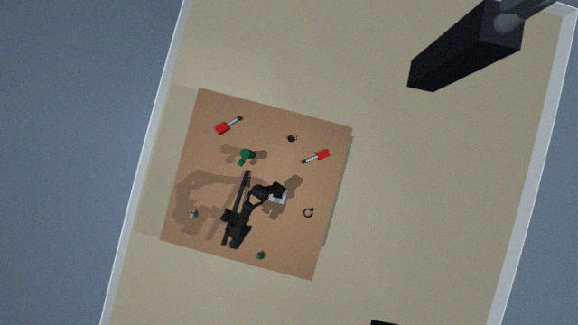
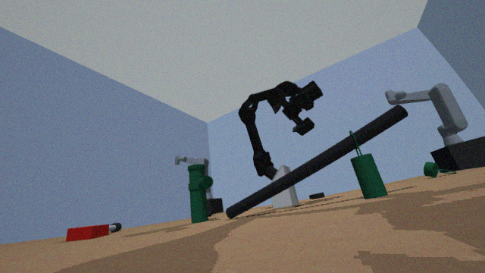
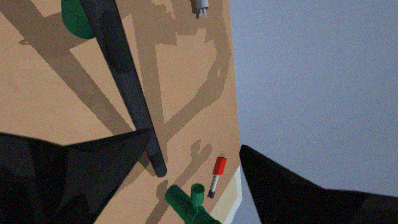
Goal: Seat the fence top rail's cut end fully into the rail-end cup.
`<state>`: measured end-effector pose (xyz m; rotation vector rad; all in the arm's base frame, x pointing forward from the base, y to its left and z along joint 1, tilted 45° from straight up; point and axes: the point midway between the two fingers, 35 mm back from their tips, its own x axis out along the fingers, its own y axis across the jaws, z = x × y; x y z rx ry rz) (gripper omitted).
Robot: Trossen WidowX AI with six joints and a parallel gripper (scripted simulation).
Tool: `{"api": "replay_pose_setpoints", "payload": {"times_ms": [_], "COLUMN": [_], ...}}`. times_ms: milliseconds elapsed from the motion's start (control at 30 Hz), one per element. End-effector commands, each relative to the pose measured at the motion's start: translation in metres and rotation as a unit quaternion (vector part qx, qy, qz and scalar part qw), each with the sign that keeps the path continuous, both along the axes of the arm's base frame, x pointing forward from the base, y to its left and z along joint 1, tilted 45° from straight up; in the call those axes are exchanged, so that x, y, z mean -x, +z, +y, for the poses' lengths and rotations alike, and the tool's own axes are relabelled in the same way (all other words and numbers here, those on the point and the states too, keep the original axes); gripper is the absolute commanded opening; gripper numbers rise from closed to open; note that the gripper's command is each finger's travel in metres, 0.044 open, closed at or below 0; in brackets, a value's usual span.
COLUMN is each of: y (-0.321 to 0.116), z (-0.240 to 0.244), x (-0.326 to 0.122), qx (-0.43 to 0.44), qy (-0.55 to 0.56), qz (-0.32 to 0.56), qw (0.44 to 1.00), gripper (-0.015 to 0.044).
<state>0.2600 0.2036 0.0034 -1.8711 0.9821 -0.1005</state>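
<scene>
The black rail (image 1: 241,187) (image 2: 322,161) (image 3: 127,82) slants through the wire loop (image 2: 355,143) above the small green post (image 2: 369,176) (image 3: 76,20). Its raised end is beyond the loop; its low end lies at or near the table, short of the big green post (image 1: 245,153) (image 2: 198,205). The green cup (image 1: 241,162) (image 2: 206,182) hangs on the big post's upper part, above the rail's low end and apart from it. My gripper (image 2: 289,116) (image 3: 196,141) is open and empty, above the rail and not touching it. Whether the rail's low end touches the table is unclear.
Red-handled tools (image 1: 222,128) (image 1: 322,154) (image 2: 88,232) (image 3: 219,165) lie on the board. A small grey part (image 1: 193,214) (image 3: 201,6), a dark ring (image 1: 308,212), a dark fitting (image 1: 292,138) and a green loop cap (image 1: 260,255) (image 2: 430,169) lie around.
</scene>
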Motion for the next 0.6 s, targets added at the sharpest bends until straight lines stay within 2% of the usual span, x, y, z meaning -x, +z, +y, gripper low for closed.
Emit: {"api": "replay_pose_setpoints", "payload": {"times_ms": [0,200,433,500,567], "y": [0.001,0.039,0.078,0.085,0.085], "z": [-0.001,-0.042,-0.098,-0.108,-0.109], "x": [-0.001,-0.013,-0.016,-0.015,-0.015], "qx": [-0.005,-0.167,-0.358,-0.390,-0.394], "qy": [-0.004,-0.128,-0.278,-0.303,-0.306], "qz": [-0.002,-0.078,-0.188,-0.210,-0.213], "qw": [1.000,0.975,0.871,0.844,0.841], "gripper": [0.0426,0.0440,0.0440,0.0440,0.0440]}}
